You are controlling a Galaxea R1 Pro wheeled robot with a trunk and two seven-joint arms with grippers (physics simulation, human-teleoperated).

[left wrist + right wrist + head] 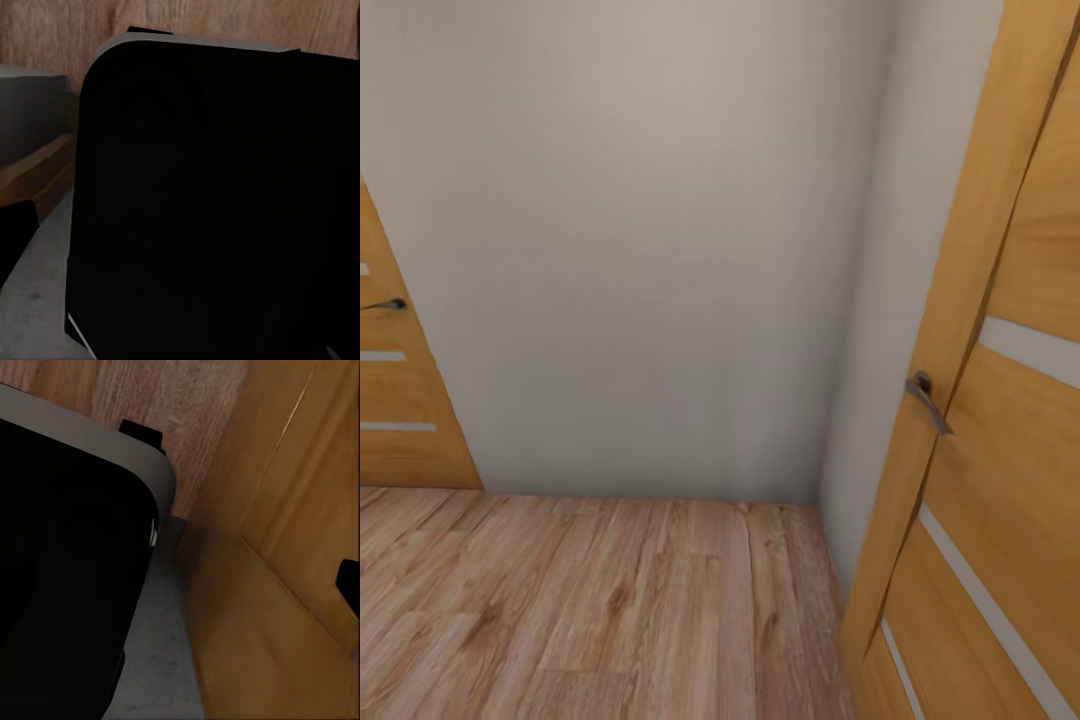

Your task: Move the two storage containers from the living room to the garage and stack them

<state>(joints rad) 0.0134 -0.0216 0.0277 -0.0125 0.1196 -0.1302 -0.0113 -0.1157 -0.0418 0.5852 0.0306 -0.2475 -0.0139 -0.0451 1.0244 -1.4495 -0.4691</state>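
1. A plain pale wall (pixel 630 250) fills most of the head view, meeting a second wall at a corner on the right; it stands bare from top to skirting line.
2. A light wood-plank floor (pixel 590 610) runs along the bottom of the head view up to that wall; the same planking shows in both wrist views.
3. An orange-wood door (pixel 1000 420) with pale horizontal strips stands at the right, angled toward the camera; its dark metal handle (pixel 928 400) sits near the door's edge.
4. A second door of the same kind (pixel 400 400) shows partly at the left edge, with its own handle (pixel 388 305).
5. In each wrist view a large dark rounded body of the robot (pixel 210 210) blocks the near field; the right wrist view also shows orange door panelling just beside it.
6. The pincers' fingers cannot be made out, so whether either is wide or narrow cannot be told.
7. The storage containers' place cannot be told from these views.
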